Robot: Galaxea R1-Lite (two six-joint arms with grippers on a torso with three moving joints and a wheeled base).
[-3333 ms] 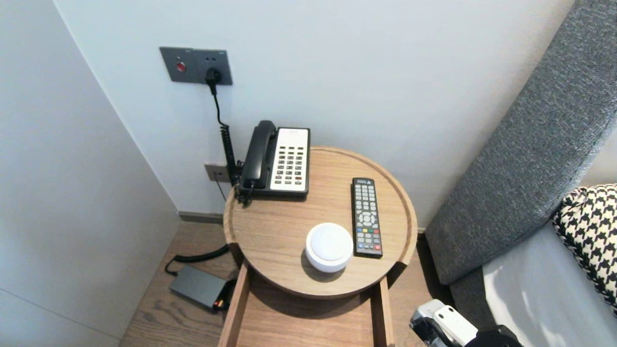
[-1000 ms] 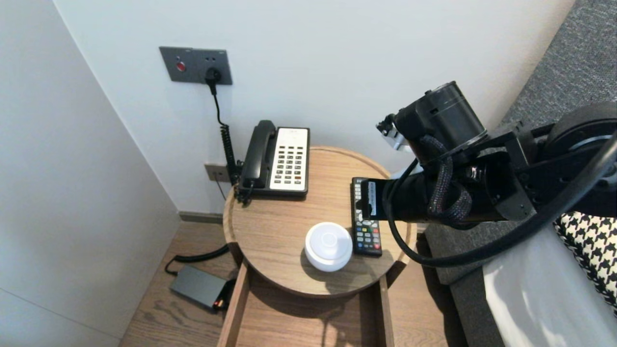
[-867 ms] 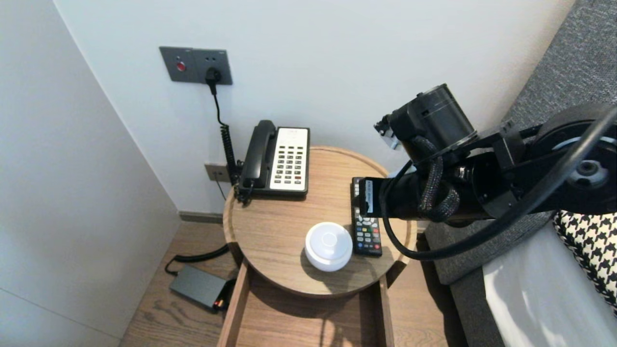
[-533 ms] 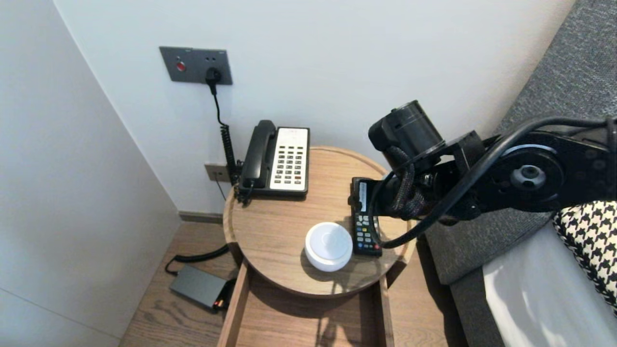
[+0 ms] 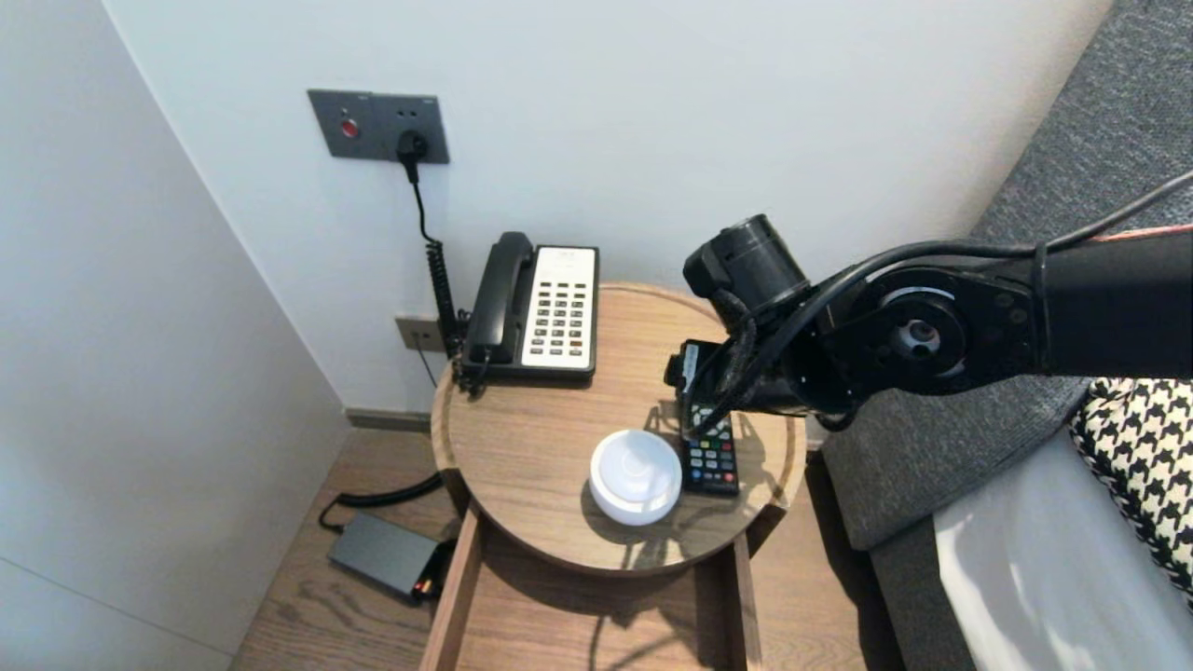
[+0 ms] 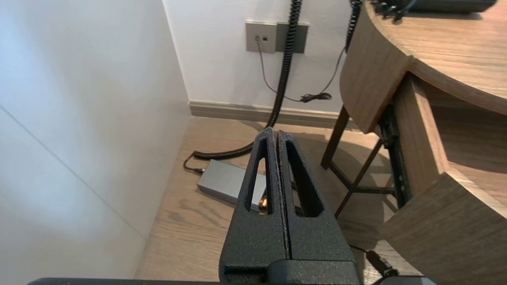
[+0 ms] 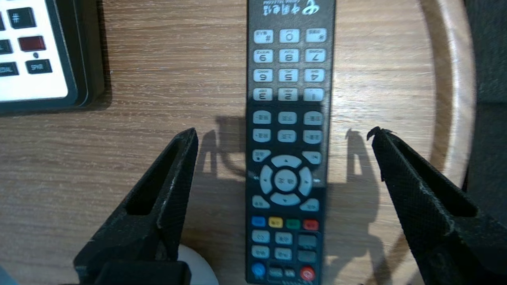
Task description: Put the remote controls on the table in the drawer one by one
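Right jaws: I saw the right gripper (image 7: 284,132) with its jaws wide apart and nothing between them but air, pointing down over the tabletop.
Nearest thing: the remote control (image 7: 290,75) lay flat, buttons up, directly under the gap, one finger off each long side and neither touching it.
Why so held: I judged the jaws were set across the remote's narrow width because that is the only span they could bracket; its length runs away from the wrist.
Neighbours: the white round puck (image 5: 636,475) sat just beside the remote's lower end, and the telephone (image 5: 541,308) stood well apart at the back of the table (image 5: 447,438).
Why so placed: the raised rim keeps these things from sliding off, I reckoned.
Below: a drawer (image 5: 596,624) stood pulled out under the tabletop.
Left jaws: the left gripper (image 6: 276,134) was pressed together on nothing, hanging low beside the table, above a power adapter (image 6: 227,184) on the floor.
Right wrist view only: the clearance on either side of the remote, which the arm hid from the head camera.
Head view only: the whole table layout and the arm reaching in from the bed side.
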